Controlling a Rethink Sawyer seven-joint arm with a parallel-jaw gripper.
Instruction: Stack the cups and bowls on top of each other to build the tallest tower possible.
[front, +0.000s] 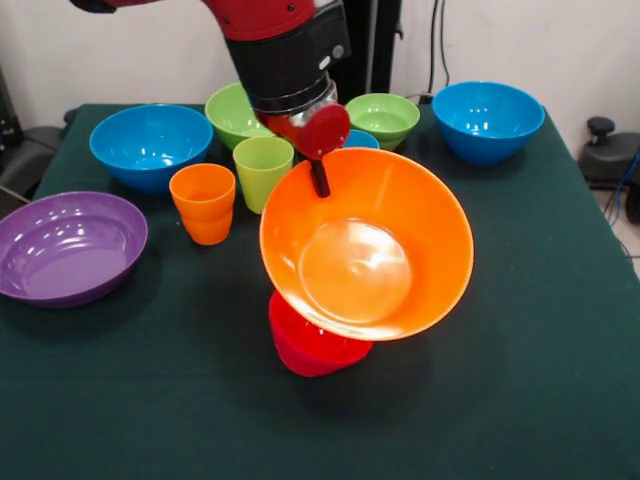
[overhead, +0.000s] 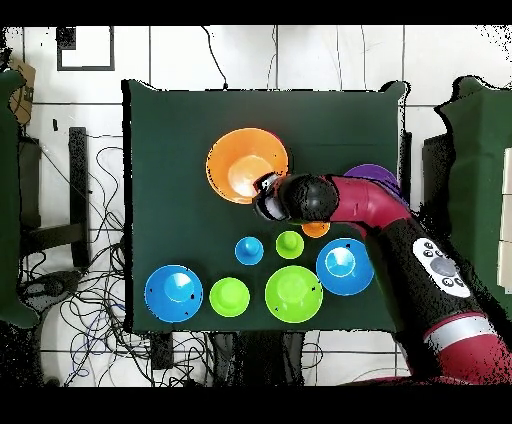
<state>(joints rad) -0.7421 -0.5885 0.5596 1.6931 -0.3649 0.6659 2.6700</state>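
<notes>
Nearest me, a red bowl (front: 312, 350) sat upright on the table (front: 520, 400). Above it my tool (front: 320, 170) was clamped on the orange bowl (front: 366, 245) rim, tilting it, I judged to seat it. Behind stood the cups (front: 203, 203), unstacked.

Front view, as I see it: the large bowl (front: 366, 245), tilted, is held above the small bowl (front: 310, 350) at the centre of the table (front: 540, 390), my gripper (front: 320, 170) clamped on its far rim. Behind-left stand the left cup (front: 203, 203) and, just beside it, the right cup (front: 263, 170). The shallow bowl (front: 66, 247) lies at the left edge. A row of bowls (front: 150, 145) lines the far side.
</notes>
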